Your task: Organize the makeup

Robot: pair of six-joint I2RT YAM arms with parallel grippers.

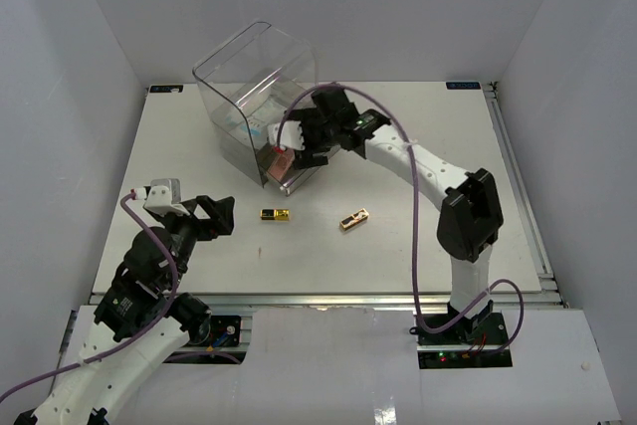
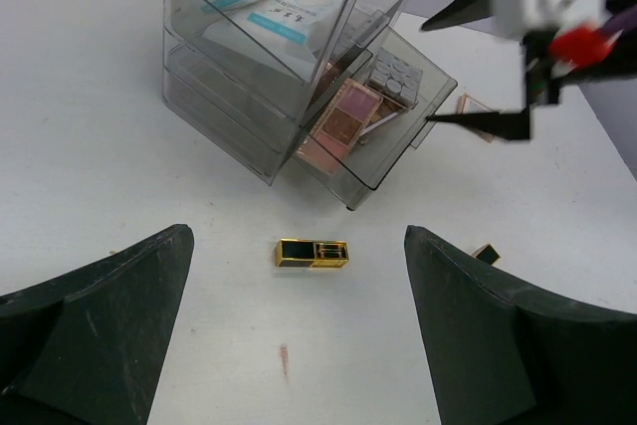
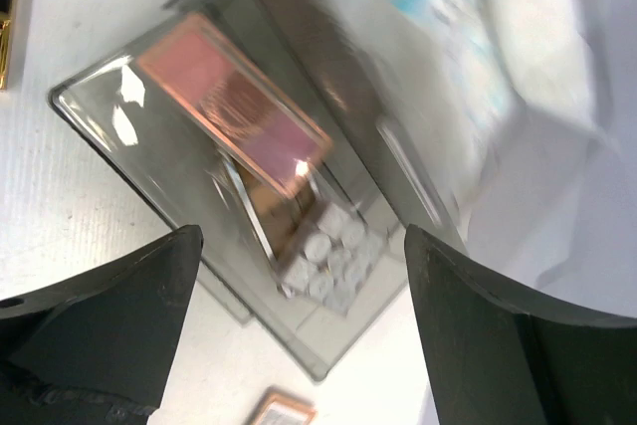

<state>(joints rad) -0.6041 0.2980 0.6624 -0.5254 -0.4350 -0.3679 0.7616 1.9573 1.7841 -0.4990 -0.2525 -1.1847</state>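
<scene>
From overhead, my left arm sits folded low near its base. The left gripper (image 1: 221, 216) is spread wide and empty, and it points at a small gold-and-black case (image 1: 275, 214) lying near it on the white table (image 1: 418, 246). My right arm reaches across to the clear acrylic drawer box (image 1: 254, 82), with the right gripper (image 1: 299, 146) over the pulled-out bottom drawer (image 1: 294, 182). A second gold case (image 1: 353, 219) lies apart on the table.

In the left wrist view, the gold-and-black case lies ahead of my parted fingers, untouched. The drawer holds a flat pink rectangular palette (image 2: 343, 118) and a grey square palette (image 2: 395, 77). White-and-teal flat packets (image 2: 261, 2) sit in the top compartment.

The right wrist view is blurred. My jaws stand released, gripping nothing, above the drawer with both palettes.
</scene>
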